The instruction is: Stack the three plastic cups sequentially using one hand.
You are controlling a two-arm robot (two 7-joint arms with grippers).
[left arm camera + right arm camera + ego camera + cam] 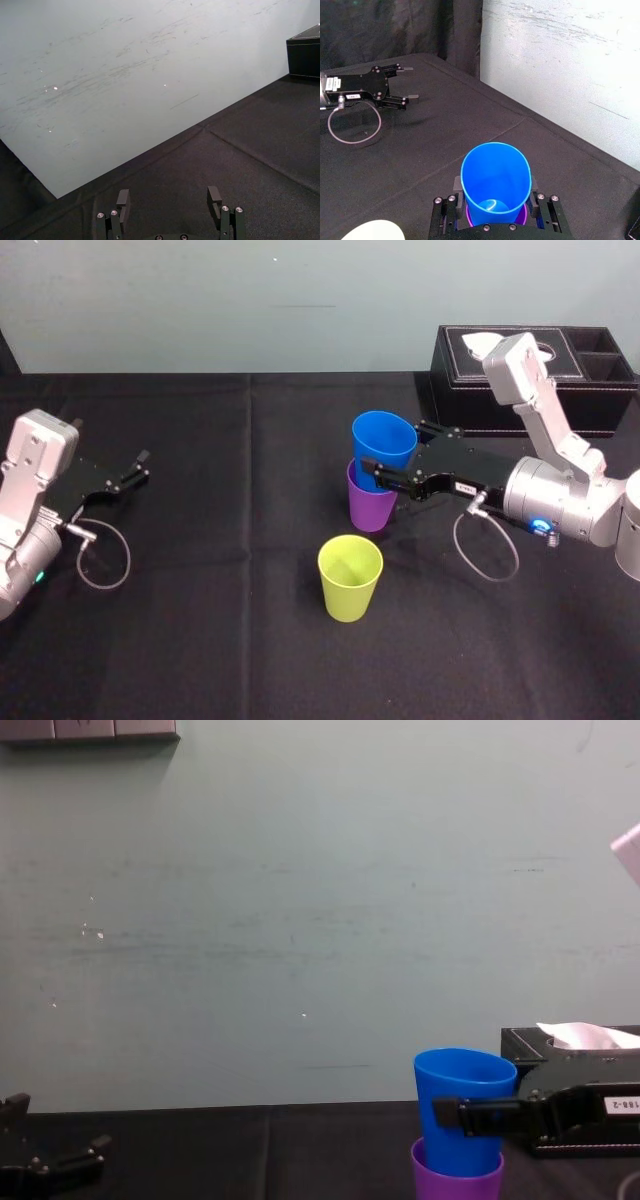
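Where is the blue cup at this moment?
In the head view, the blue cup is right of centre, seated in the purple cup and held by the right gripper; the yellow-green cup stands in front, nearer the robot.

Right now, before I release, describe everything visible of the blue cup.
The blue cup is smooth, glossy, tapered plastic, mouth up and empty inside. It stands roughly upright with its lower part nested in the purple cup, most of its wall above that cup's rim. The right end effector grips it from both sides at about mid-height. It sits just behind the yellow-green cup, apart from it.
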